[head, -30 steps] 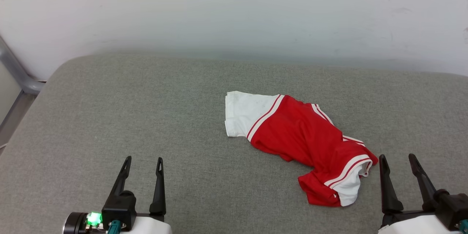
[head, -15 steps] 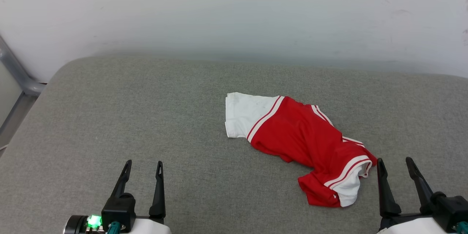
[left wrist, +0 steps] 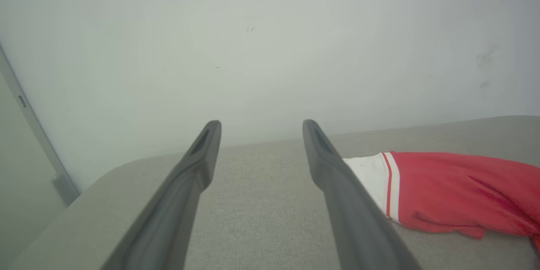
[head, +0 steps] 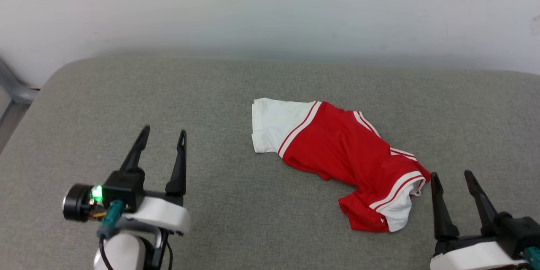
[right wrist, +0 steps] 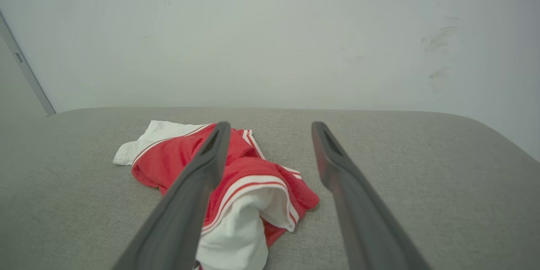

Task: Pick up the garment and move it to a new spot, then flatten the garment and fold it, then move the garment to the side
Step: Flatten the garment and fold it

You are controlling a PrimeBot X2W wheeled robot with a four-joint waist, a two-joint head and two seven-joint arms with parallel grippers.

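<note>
Lying crumpled right of centre on the grey cushion [head: 202, 88], the garment [head: 337, 156] (red body, white sleeves, striped trim), left gripper [head: 163, 131] seen at lower left, fingers spread and empty, right gripper [head: 450, 174] at lower right, likewise spread, just beside the garment's nearer sleeve

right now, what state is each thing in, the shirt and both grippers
garment: crumpled and lying loose on the grey cushion, not flattened, not folded, nothing gripping it
left gripper: open, empty, well to the left of the garment and apart from it
right gripper: open, empty, close beside the garment's near white-sleeved end, not closed on it
</note>
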